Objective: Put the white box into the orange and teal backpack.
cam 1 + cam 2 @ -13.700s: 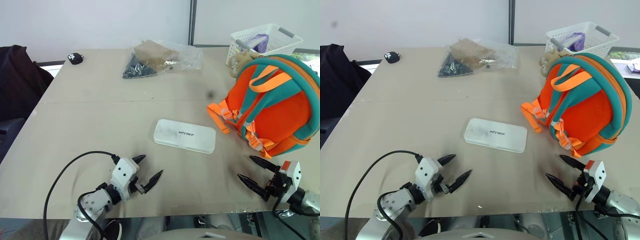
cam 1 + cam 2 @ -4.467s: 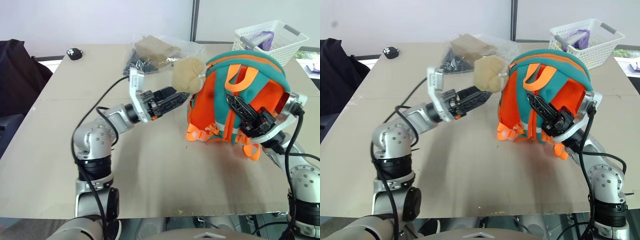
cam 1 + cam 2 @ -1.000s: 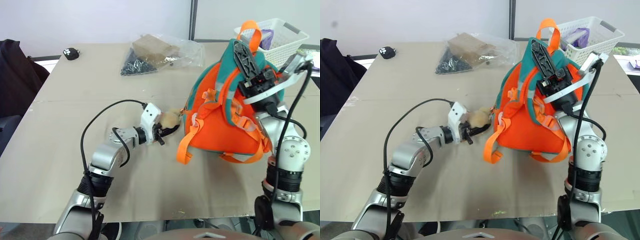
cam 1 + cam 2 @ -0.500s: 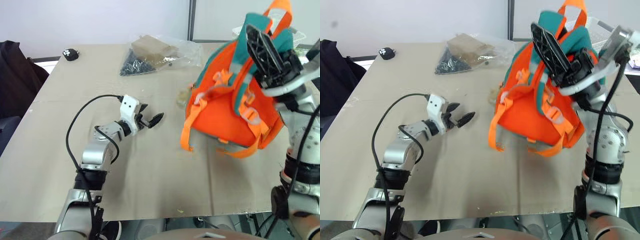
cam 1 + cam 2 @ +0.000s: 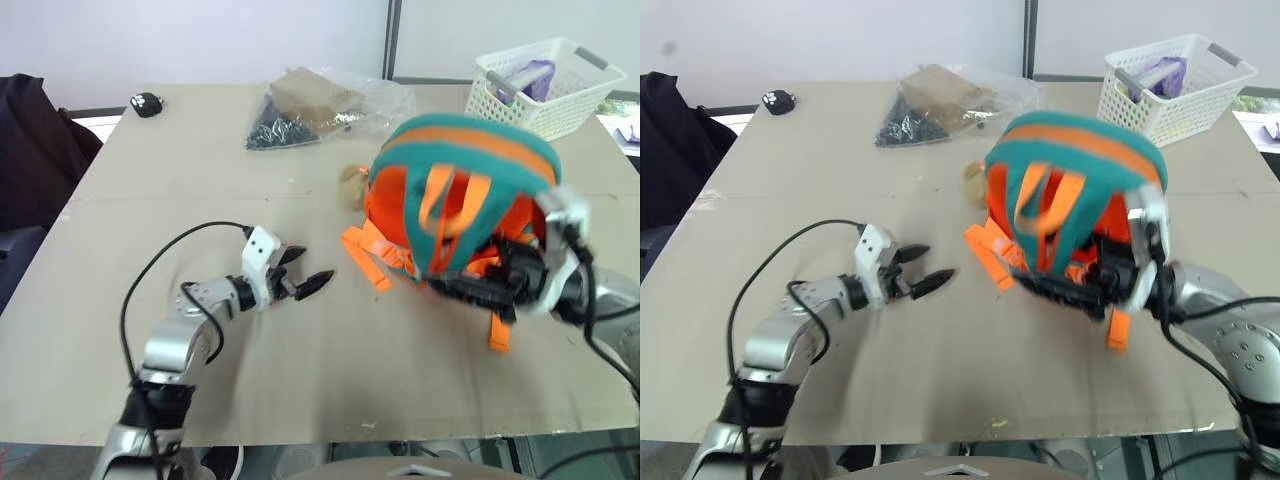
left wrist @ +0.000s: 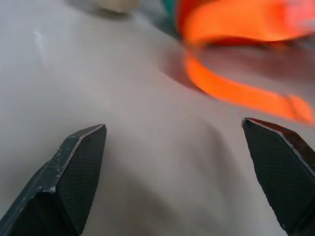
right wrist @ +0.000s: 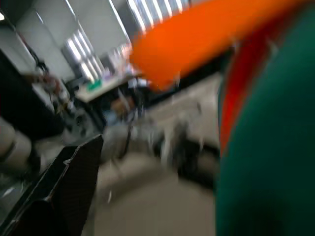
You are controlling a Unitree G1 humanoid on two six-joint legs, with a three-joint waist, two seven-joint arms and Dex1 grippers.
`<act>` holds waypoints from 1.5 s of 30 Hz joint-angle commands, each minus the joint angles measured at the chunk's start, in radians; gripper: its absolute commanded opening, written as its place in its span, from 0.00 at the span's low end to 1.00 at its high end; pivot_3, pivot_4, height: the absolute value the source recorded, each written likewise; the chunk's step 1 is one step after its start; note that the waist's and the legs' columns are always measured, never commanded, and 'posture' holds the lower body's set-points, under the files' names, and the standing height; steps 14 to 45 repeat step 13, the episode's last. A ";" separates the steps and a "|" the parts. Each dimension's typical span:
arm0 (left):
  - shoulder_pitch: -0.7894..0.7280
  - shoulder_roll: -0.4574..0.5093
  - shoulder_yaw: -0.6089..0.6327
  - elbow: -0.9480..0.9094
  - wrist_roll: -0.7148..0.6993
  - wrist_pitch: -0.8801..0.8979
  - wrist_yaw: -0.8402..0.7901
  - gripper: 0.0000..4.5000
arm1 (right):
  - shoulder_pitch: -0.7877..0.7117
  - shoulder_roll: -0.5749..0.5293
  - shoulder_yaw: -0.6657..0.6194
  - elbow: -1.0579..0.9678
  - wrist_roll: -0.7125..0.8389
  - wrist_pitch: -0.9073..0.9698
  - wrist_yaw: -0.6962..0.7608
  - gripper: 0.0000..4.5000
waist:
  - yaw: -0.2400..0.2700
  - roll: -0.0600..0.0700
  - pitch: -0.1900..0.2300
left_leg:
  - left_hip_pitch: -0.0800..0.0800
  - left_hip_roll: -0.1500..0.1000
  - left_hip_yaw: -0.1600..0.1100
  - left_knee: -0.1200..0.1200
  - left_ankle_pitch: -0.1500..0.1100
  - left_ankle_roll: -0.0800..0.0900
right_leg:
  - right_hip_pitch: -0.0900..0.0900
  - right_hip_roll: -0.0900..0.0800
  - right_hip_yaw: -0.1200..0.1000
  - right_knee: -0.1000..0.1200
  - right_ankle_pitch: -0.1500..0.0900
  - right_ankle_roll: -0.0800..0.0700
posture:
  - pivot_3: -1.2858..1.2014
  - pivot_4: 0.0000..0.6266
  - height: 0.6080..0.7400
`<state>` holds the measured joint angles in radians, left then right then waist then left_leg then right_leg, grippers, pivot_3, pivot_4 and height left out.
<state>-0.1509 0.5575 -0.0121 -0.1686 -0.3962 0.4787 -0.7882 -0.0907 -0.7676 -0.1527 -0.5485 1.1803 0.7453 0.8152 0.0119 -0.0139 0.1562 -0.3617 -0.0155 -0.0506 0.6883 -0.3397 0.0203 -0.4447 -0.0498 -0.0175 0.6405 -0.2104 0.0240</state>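
Note:
The orange and teal backpack (image 5: 460,190) stands on the table right of centre, straps facing me, blurred by motion. Its tan plush toy (image 5: 350,185) lies at its far left side. The white box is hidden. My left gripper (image 5: 312,265) rests low over the table left of the backpack, open and empty. My right gripper (image 5: 455,290) lies level against the backpack's front base, pointing left. Its fingers (image 7: 69,191) stand wide apart, with orange and teal fabric close before them.
A white slatted basket (image 5: 545,85) stands at the back right. A clear plastic bag (image 5: 320,105) with dark bits and a tan block lies at the back centre. A small black object (image 5: 147,103) sits at the back left corner. Dark cloth (image 5: 35,150) hangs beyond the left edge.
The backpack has dropped from high on my right gripper onto the table. My right arm has come down with it. My left gripper let go of the plush toy, opened and drew back.

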 commanded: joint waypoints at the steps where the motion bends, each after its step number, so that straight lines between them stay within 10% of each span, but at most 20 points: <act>1: 0.092 0.048 -0.033 -0.069 0.028 -0.005 -0.033 1.00 | 0.140 -0.047 -0.013 0.024 -0.181 -0.107 0.131 0.99 | 0.001 0.000 0.000 | 0.002 0.000 0.001 0.000 0.000 0.000 | 0.001 0.000 0.001 0.001 0.000 0.000 | 0.52 0.24 0.89; 13: 0.340 0.074 -0.004 -0.117 0.104 -0.220 -0.032 1.00 | 0.342 0.101 -0.198 0.608 -0.636 -0.904 0.375 0.99 | -0.007 0.006 0.001 | 0.035 0.003 0.010 -0.003 -0.003 0.005 | 0.032 0.006 0.008 0.001 -0.005 0.001 | 0.52 0.24 0.89; 45: 0.340 0.074 -0.004 -0.117 0.104 -0.220 -0.032 1.00 | 0.342 0.101 -0.198 0.608 -0.636 -0.904 0.375 0.99 | -0.007 0.006 0.001 | 0.035 0.003 0.010 -0.003 -0.003 0.005 | 0.032 0.006 0.008 0.001 -0.005 0.001 | 0.52 0.24 0.89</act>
